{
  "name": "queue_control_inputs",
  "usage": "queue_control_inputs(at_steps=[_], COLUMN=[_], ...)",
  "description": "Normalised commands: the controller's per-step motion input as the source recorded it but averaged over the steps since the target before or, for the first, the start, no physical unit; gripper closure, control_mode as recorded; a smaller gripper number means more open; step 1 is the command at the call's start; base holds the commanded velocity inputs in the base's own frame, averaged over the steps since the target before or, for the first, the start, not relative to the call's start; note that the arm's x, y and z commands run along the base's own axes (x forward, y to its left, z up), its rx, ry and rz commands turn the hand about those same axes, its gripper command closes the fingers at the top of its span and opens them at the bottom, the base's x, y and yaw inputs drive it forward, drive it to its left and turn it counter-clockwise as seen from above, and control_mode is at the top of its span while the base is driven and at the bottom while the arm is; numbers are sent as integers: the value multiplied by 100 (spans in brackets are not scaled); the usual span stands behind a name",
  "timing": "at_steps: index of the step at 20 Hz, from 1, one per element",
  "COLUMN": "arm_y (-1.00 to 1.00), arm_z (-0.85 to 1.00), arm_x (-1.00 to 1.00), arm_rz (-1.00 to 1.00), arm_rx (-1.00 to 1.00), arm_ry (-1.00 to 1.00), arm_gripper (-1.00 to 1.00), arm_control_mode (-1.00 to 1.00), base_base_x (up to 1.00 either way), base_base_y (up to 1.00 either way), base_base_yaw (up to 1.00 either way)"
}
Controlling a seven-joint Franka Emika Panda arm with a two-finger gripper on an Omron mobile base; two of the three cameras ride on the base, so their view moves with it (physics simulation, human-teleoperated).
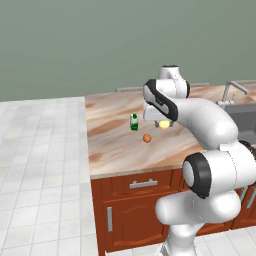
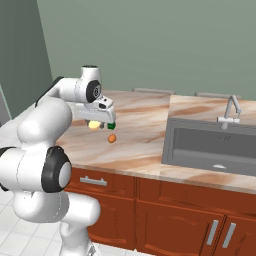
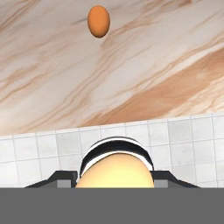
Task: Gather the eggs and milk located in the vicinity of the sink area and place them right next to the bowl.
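My gripper hangs above the marbled counter, shut on a yellowish-tan egg that bulges between the fingers. A second, orange egg lies loose on the counter just below and ahead of the hand; it also shows in the right base view and the hand view. The milk, a small white carton with a green top, stands upright just left of the gripper. The sink is a dark basin further right along the counter. The bowl is out of view.
A slim silver tap rises behind the sink. Below the counter run reddish-brown cabinets with a drawer handle. White tiled floor lies past the counter's left end, and a grey-green wall stands behind.
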Motion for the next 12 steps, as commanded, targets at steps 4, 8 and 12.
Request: queue_control_inputs(at_steps=[4,8,12], arm_y=[0,0,0], arm_z=[0,0,0], arm_x=[0,0,0], arm_rz=[0,0,0], arm_rx=[0,0,0], arm_ry=[0,0,0], arm_gripper=[100,100,100], arm_control_mode=[-100,100,100], base_base_x=[0,-5,-27], base_base_y=[0,0,-39], base_base_yaw=[0,0,0])
